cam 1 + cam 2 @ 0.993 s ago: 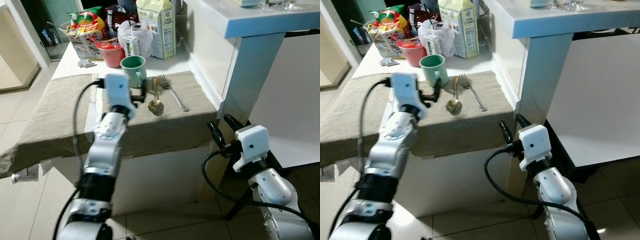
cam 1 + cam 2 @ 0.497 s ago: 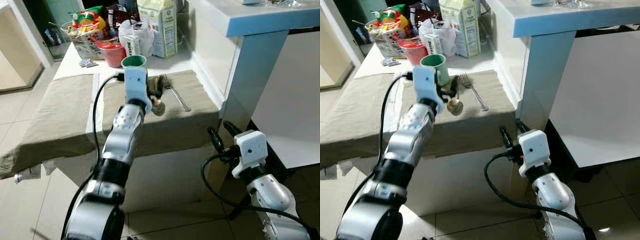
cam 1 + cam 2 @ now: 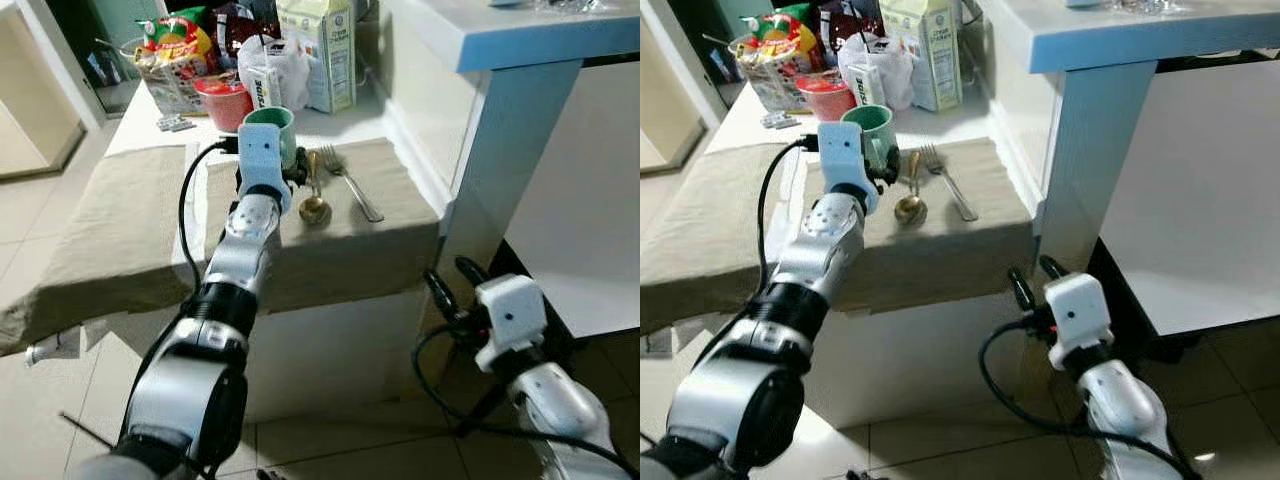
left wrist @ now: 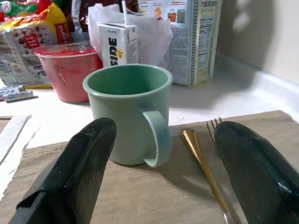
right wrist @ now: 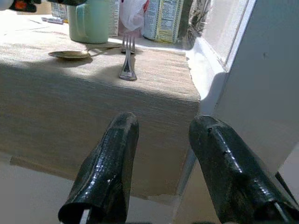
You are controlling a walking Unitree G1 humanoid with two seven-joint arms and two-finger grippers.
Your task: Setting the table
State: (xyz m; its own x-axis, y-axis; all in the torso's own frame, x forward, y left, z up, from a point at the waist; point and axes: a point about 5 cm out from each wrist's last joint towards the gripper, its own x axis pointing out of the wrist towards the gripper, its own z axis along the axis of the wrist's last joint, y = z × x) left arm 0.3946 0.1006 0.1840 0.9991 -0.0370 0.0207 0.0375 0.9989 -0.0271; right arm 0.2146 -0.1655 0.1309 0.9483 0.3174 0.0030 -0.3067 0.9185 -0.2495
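On the beige placemat [image 3: 385, 235], left gripper [image 4: 159, 158] spread wide, holding nothing, fingers [image 4: 77, 168] low over the cloth, aimed at the green mug [image 4: 126, 112]. Mug upright, handle toward the gripper, sitting just beyond the fingertips; cannot tell whether they touch it. Gold spoon [image 3: 313, 200] just right of the mug, bowl at the near end. Silver fork [image 3: 347, 182] right of the spoon, tines at the far end, angled slightly. Red bowl [image 4: 67, 70], small juice carton [image 4: 117, 44] with straw, tall milk carton [image 3: 318, 55] and snack bags [image 3: 172, 50] crowded on the white table [image 3: 150, 125] far side of the mug. Right gripper [image 5: 163, 163] parted, empty, down low off the table's near right corner, beside the blue-white counter leg [image 3: 495, 170].
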